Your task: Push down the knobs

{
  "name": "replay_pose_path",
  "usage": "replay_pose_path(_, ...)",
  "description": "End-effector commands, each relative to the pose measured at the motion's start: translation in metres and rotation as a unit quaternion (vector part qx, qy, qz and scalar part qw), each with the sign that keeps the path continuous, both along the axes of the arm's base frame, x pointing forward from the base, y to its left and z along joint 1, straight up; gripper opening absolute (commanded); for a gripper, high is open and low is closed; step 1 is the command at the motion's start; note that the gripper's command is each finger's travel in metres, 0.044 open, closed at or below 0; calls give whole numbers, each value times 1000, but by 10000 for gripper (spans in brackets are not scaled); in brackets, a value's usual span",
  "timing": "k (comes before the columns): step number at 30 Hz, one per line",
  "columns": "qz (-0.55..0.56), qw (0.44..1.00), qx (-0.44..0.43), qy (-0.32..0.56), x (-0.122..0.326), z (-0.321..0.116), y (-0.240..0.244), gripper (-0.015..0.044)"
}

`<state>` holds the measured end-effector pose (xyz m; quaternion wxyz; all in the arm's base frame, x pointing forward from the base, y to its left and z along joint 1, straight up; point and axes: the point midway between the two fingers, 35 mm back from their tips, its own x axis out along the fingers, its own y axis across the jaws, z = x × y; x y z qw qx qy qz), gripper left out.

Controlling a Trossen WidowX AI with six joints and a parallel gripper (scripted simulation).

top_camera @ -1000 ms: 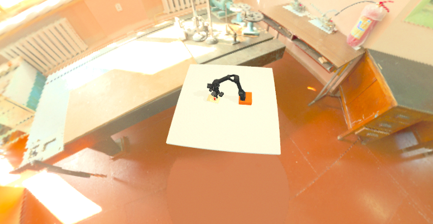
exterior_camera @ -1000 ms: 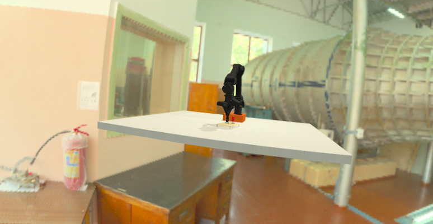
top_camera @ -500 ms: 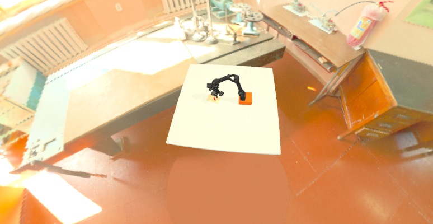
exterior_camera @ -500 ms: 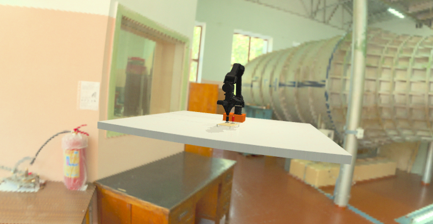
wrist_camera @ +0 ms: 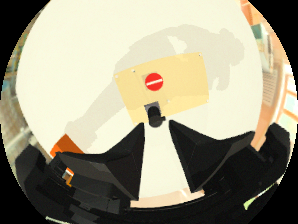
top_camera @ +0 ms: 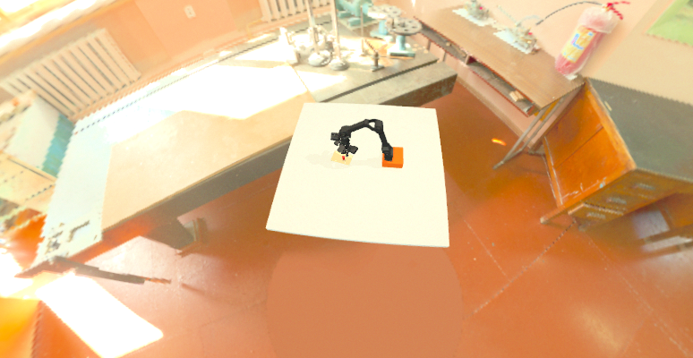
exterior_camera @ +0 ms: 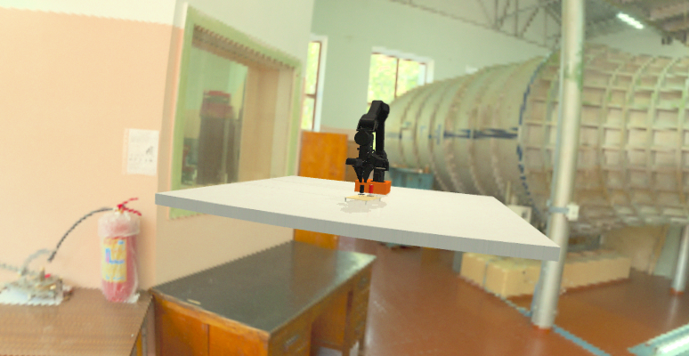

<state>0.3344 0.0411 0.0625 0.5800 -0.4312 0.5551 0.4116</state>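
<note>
The tan circuit board [top_camera: 334,159] [exterior_camera: 354,198] [wrist_camera: 187,75] stands on short legs on the table. The red knob [top_camera: 344,157] [exterior_camera: 370,189] [wrist_camera: 154,81] stands upright on it, with a white line across its top. The black knob [exterior_camera: 361,189] [wrist_camera: 154,118] stands upright beside it, over a grey potentiometer near the board's edge. My gripper [exterior_camera: 362,181] [wrist_camera: 156,124] is partly open and empty, pointing down. Its fingertips are at or just above the black knob's top, one to each side in the wrist view. How far down either knob sits is too small to tell.
The orange base block [top_camera: 397,157] [exterior_camera: 380,187] [wrist_camera: 66,147] carries the arm and stands on the white table [top_camera: 358,209] [exterior_camera: 448,223], some way from the board. The arm arches over between the base and the board.
</note>
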Motion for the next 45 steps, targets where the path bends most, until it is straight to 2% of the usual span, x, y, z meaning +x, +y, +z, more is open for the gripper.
replay_pose_path(1,6,999,3,-31,4,8,17,79)
replay_pose_path(4,-37,999,6,-31,5,9,18,0)
replay_pose_path(14,-207,978,18,-26,6,13,21,0)
replay_pose_path(24,-373,927,29,-21,7,17,24,0)
replay_pose_path(34,-527,849,37,-15,8,20,27,0)
replay_pose_path(45,-679,733,44,-9,9,24,30,0)
